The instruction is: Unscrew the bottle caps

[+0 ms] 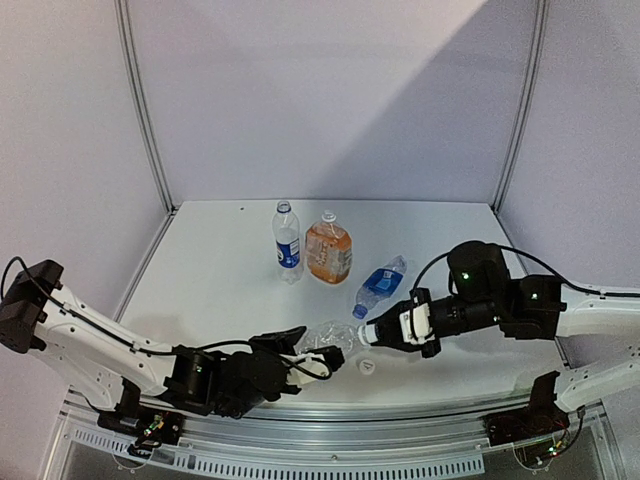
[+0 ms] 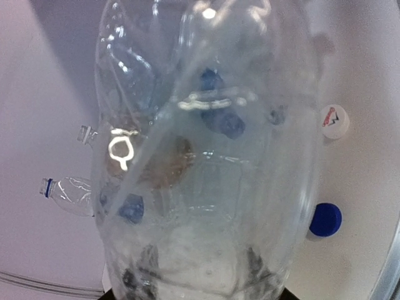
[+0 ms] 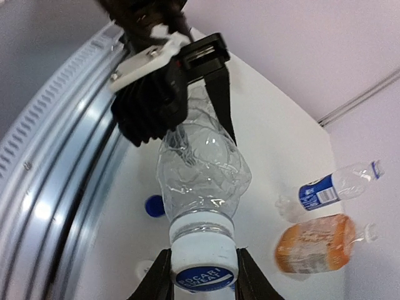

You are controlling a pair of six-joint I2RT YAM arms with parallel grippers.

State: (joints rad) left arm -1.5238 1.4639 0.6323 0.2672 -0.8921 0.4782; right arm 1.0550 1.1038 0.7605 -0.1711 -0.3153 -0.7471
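Note:
A plain clear bottle (image 1: 330,340) is held level above the table's front edge, between the two arms. My left gripper (image 1: 312,357) is shut on its body; in the left wrist view the bottle (image 2: 206,144) fills the frame and the fingers show only as dark shapes through the plastic. The bottle's white cap (image 3: 204,257) has a blue printed top. My right gripper (image 3: 204,278) is shut on that cap, a finger (image 3: 157,278) on each side. A loose blue cap (image 3: 154,206) and a loose white cap (image 1: 367,366) lie on the table under the bottle.
A blue-labelled clear bottle (image 1: 287,243) and a squat orange-filled bottle (image 1: 328,252) stand upright at mid-table. Another blue-labelled bottle (image 1: 380,285) lies on its side just behind my right gripper. The metal rail (image 3: 56,187) runs along the table's near edge.

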